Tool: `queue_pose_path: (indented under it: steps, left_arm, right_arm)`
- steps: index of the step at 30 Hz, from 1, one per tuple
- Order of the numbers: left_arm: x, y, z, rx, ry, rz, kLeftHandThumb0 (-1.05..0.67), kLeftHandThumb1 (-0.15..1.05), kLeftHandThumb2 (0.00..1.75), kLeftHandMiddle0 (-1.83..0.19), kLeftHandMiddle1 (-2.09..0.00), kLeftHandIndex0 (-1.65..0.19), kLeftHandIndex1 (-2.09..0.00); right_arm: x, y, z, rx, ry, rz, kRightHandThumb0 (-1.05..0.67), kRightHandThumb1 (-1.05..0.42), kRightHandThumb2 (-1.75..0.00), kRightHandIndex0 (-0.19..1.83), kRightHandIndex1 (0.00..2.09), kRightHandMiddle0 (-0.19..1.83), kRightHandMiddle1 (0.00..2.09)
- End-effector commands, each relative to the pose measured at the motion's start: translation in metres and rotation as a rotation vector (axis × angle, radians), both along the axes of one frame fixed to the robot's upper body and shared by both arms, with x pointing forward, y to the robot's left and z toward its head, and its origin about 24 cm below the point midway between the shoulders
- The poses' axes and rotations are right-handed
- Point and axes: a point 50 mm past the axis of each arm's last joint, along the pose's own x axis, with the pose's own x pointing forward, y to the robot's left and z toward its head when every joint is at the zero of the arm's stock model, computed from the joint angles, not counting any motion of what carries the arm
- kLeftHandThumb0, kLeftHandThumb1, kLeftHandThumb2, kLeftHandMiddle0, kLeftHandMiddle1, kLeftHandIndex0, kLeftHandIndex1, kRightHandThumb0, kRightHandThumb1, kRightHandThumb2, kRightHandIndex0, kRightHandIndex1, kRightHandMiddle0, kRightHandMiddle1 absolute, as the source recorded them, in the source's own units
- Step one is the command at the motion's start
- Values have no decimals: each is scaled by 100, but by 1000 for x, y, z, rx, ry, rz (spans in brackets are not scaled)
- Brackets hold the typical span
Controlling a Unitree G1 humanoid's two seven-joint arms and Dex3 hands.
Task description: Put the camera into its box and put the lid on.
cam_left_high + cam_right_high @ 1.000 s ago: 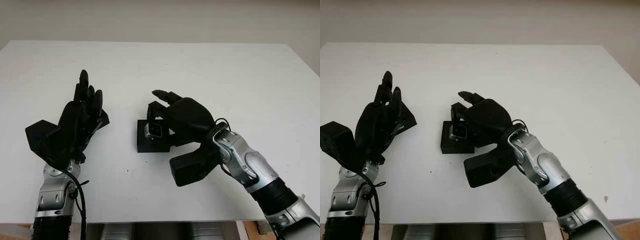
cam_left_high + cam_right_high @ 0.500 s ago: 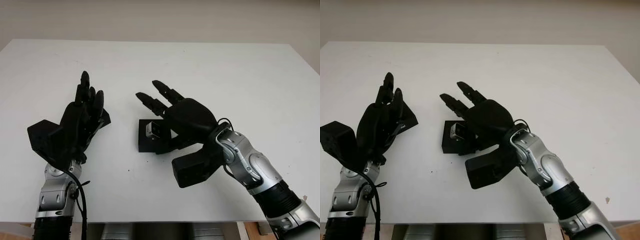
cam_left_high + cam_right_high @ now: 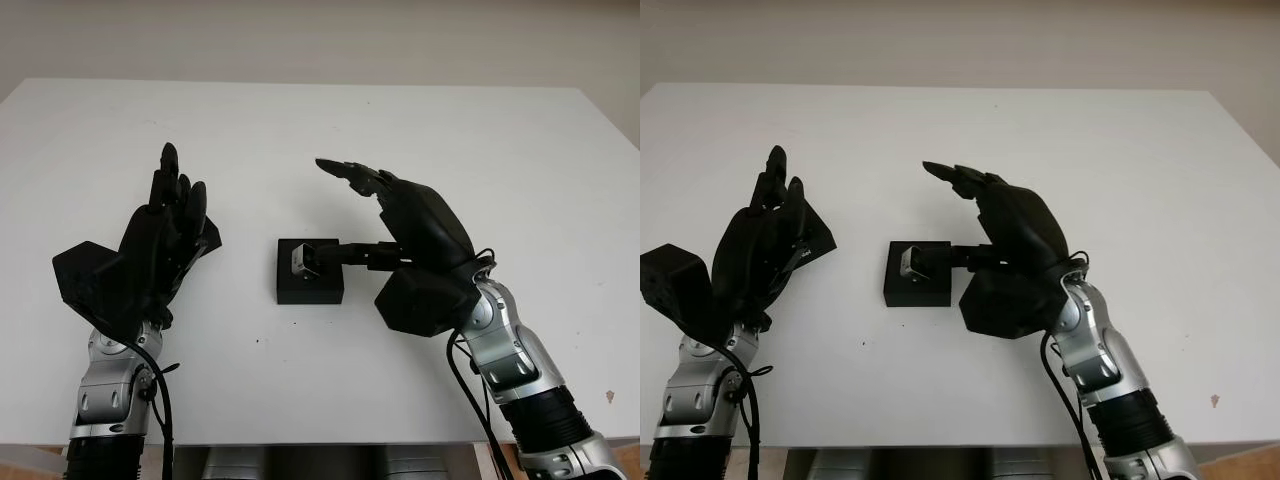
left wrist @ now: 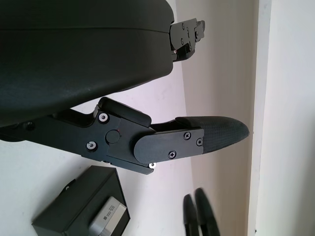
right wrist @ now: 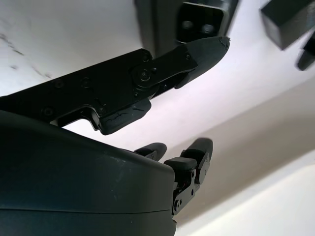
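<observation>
Lid (image 3: 205, 240) mostly hidden behind left hand (image 3: 160, 245); grasp unclear.

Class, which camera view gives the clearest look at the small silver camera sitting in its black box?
The left eye view: the camera sits in the open box, partly covered by a right-hand finger, seen from above. The right eye view shows it much the same. The left wrist view catches it at the picture's edge, and the right wrist view partly hides it behind a finger.

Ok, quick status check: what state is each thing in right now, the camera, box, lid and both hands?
camera: sitting in the box, top exposed.
box: open, no lid on, flat on the table.
lid: on the table behind the left hand, off the box.
left hand: open, raised left of the box.
right hand: open, right of the box, holding nothing.
</observation>
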Motion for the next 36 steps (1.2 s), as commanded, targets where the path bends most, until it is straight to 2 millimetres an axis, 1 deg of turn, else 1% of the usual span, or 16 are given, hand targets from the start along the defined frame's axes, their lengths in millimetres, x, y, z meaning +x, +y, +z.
queue_pose_path:
  steps: [1, 6, 10, 13, 17, 19, 22, 25, 31, 34, 36]
  left_arm:
    - [-2, 4, 3, 15, -16, 5, -77, 105, 53, 19, 0, 19, 0]
    - [-1, 5, 4, 24, -23, 13, -78, 105, 53, 19, 0, 19, 0]
    - [-1, 5, 4, 22, -22, 13, -77, 105, 52, 19, 0, 19, 0]
    - [-1, 6, 5, 21, -25, 6, -76, 105, 52, 19, 0, 19, 0]
    - [-1, 6, 5, 24, -24, 1, -77, 105, 53, 19, 0, 19, 0]
    - [-1, 6, 5, 29, -23, 4, -77, 105, 53, 19, 0, 19, 0]
    - [-1, 6, 5, 32, -20, 6, -77, 105, 53, 19, 0, 19, 0]
    - [-1, 6, 5, 26, -22, 5, -77, 105, 54, 19, 0, 19, 0]
    - [-2, 6, 4, 21, -26, 4, -77, 105, 53, 19, 0, 19, 0]
    - [-2, 6, 4, 16, -23, 5, -77, 105, 53, 19, 0, 19, 0]
    - [-2, 7, 4, 24, -25, 3, -77, 105, 54, 19, 0, 19, 0]
  right_arm:
    - [0, -8, -6, -13, 33, -24, -79, -94, -5, 30, 32, 22, 71]
    - [-1, -11, -16, -18, 88, -27, -79, -90, -4, 29, 30, 25, 73]
    - [-1, -12, -21, -40, 124, -17, -78, -89, -4, 26, 28, 23, 72]
    - [-4, -8, -25, -66, 110, -4, -75, -87, -4, 26, 27, 25, 70]
    - [-7, -1, -32, -68, 71, 16, -77, -88, -5, 30, 28, 30, 72]
    - [-8, 2, -34, -60, 56, 19, -78, -88, -5, 31, 29, 29, 76]
    - [-8, 7, -36, -57, 35, 21, -79, -89, -5, 32, 31, 24, 91]
    - [-9, 12, -37, -55, 15, 29, -78, -89, -5, 31, 35, 19, 102]
    - [-11, 18, -39, -38, -15, 33, -77, -89, -5, 30, 41, 18, 108]
    - [-11, 18, -41, -32, -23, 27, -76, -90, -6, 27, 51, 18, 113]
    - [-11, 18, -42, -31, -21, 22, -75, -90, -6, 26, 54, 19, 114]
